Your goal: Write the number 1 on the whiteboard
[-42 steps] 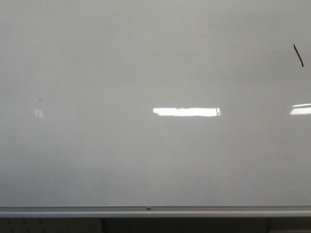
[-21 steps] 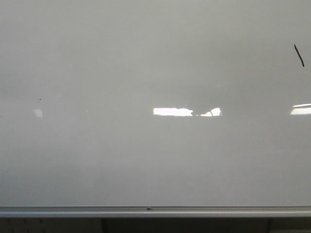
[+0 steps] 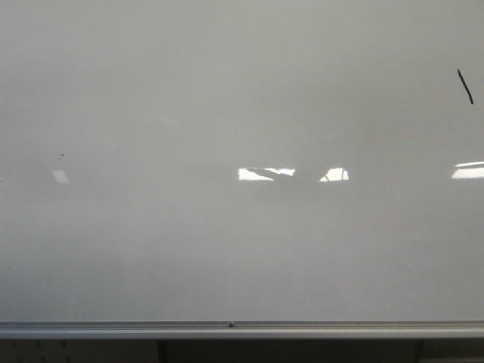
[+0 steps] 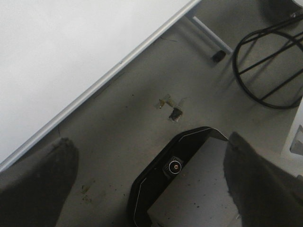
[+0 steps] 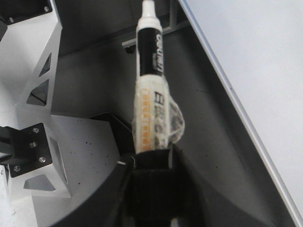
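While the whiteboard [image 3: 227, 249] fills almost the whole front view, its glossy pale grey face carries only a few marks. At about two o'clock, close to the right edge, sits the number 1 [image 3: 465, 86], a short, thin black stroke that leans slightly, its upper end a little to the left of its lower end. Toward nine o'clock there is a tiny dark speck [image 3: 61, 156], well apart from the stroke. Bright rectangular light reflections [image 3: 266, 174] lie across the middle of the board, the central one broken by a dark shape; another shows at three o'clock on the right edge. A silver rail [image 3: 242, 329] runs along the six o'clock side of the board.

Seen from the left wrist, the left gripper [image 4: 151, 179] has its two dark fingers [image 4: 35, 182] spread wide with nothing between them. Beyond them lie the grey floor [image 4: 128, 118], the board's silver-edged corner [image 4: 118, 61], a black wire stool frame [image 4: 270, 66] and part of the robot's base with a small round socket [image 4: 174, 166].

Seen from the right wrist, the right gripper [image 5: 151, 163] pinches a marker [image 5: 150, 80], its fingers pressed against the lower end of the barrel. The marker is white with a black band and orange print, and its white end points away from the gripper. It is clear of the board, whose edge [image 5: 232, 104] runs beside it. A white bracket with triangular cut-outs [image 5: 33, 71] stands on the other side.
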